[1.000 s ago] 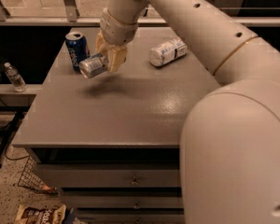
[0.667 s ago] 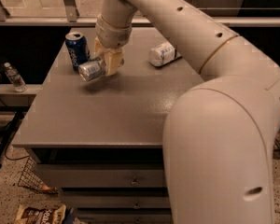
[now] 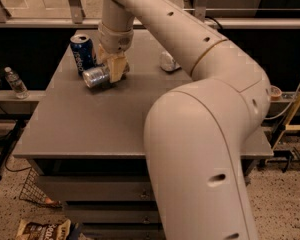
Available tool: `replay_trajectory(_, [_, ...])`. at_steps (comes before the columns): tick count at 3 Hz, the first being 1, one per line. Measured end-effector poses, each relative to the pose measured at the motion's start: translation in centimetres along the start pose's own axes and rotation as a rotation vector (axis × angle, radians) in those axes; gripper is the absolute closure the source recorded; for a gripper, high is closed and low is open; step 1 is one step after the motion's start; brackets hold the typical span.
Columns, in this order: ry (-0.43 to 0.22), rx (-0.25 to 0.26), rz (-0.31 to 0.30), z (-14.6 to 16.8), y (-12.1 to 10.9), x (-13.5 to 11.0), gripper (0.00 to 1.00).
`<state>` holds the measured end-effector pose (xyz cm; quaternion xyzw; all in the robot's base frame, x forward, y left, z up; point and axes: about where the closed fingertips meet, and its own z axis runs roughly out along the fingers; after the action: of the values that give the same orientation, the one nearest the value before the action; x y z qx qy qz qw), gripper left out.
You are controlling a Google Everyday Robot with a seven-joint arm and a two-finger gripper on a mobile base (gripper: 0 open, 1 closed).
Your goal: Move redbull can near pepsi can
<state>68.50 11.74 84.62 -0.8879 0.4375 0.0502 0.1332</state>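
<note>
The gripper [image 3: 112, 72], beside the pepsi can [image 3: 82, 54], hides part of the redbull can [image 3: 95, 77].

The gripper [image 3: 110, 71] is lowering slightly, bringing the redbull can [image 3: 95, 77], clamped sideways between the jaws, closer to the tabletop [image 3: 90, 124] beneath the jaws. The pepsi can [image 3: 83, 54] is now standing just beside the jaws. Behind the jaws, the arm's elbow [image 3: 200, 134] is swinging across, covering part of the white can [image 3: 167, 61].
</note>
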Motion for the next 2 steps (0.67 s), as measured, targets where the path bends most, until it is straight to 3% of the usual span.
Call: replay_trajectory(2, [0.011,-0.013,0.088,1.35,-2.21,1.28,1.0])
